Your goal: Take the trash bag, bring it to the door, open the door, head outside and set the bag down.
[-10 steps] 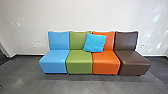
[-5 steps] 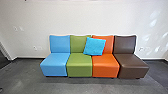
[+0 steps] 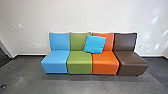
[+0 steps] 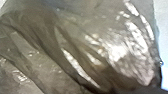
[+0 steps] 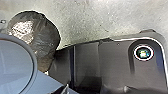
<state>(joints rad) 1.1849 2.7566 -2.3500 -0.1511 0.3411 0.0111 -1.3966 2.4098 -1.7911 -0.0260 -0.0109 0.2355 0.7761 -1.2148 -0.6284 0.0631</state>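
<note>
Read the three views together; each gives you different data.

Head view: you face four armless seats in a row along a pale wall (image 3: pixel 82 15). From your left to right they are the blue seat (image 3: pixel 55 62), the green seat (image 3: pixel 79 62), the orange seat (image 3: pixel 105 62) and the brown seat (image 3: pixel 131 63). A bright blue cushion (image 3: pixel 94 44) leans, tilted, against the backrests where green and orange meet. Low outlets (image 3: pixel 37 45) are set in the wall beyond the blue end, with switches (image 3: pixel 17 26) higher up. Patches of light fall on the wall above the brown end. A small dark object (image 3: pixel 3 86) is on the grey floor (image 3: pixel 82 83) at your near left; its kind cannot be determined.

Left wrist view: you get the close surface of the trash bag (image 4: pixel 75 45). The film is grey-brown, glossy and creased, with long folds and bright reflections.

Right wrist view: you get the bag's rounded outline against the floor, which appears mottled here. The bag is at the edge of the robot's dark plate (image 5: pixel 86 62); whether the two touch cannot be determined. The plate carries a round fitting (image 5: pixel 143 52).

Gripper status: you cannot tell how far the left gripper is open, or whether it has hold of the bag. You cannot tell the opening or the load of the right gripper either.
</note>
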